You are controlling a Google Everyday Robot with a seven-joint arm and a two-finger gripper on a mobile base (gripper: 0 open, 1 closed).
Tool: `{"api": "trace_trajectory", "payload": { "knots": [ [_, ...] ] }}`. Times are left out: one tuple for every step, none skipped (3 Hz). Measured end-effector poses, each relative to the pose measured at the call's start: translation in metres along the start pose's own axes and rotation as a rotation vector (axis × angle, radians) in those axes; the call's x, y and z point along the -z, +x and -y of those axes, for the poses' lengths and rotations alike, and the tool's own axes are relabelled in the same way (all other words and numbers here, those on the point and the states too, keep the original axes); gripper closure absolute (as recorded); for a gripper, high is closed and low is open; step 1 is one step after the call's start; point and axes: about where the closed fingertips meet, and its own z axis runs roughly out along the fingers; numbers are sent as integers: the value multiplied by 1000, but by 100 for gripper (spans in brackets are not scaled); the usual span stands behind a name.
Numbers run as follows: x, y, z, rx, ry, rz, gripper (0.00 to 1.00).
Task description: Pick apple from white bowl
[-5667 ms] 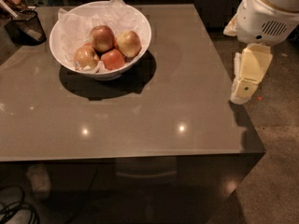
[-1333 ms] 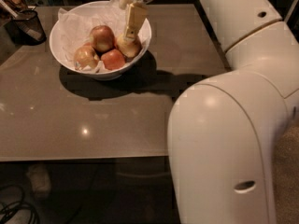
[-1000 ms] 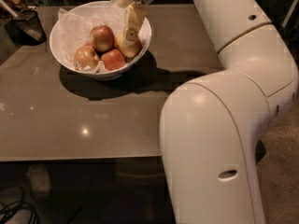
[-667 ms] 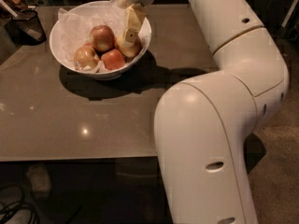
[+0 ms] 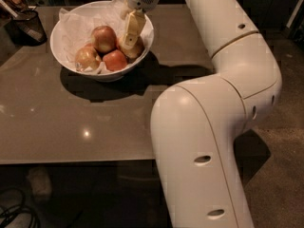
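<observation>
The white bowl (image 5: 63, 63), lined with crumpled white paper, stands at the far left of the grey table (image 5: 71, 122). It holds several apples. The pale yellow-green apple (image 5: 139, 48) lies at the bowl's right side, mostly covered by my gripper (image 5: 129, 40). The gripper reaches down into the bowl from above and rests on or around this apple. A darker red-topped apple (image 5: 104, 37), a blushed apple (image 5: 87, 58) and an all-red apple (image 5: 115, 61) lie to its left.
My large cream arm (image 5: 213, 108) fills the right and front of the view and arches over the table's right half. A small dark mesh cup (image 5: 28, 26) stands at the far left edge. Cables lie on the floor at the lower left.
The gripper has come from beside the table's right edge into the bowl. Over the last second it has stayed on the pale apple while the elbow swung nearer.
</observation>
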Motion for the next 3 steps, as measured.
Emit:
{"api": "trace_trajectory", "payload": {
  "knots": [
    [-6, 6, 2, -23, -10, 4, 29],
    [-12, 13, 2, -49, -24, 6, 26],
    [-16, 20, 1, -70, -37, 10, 27]
  ]
}}
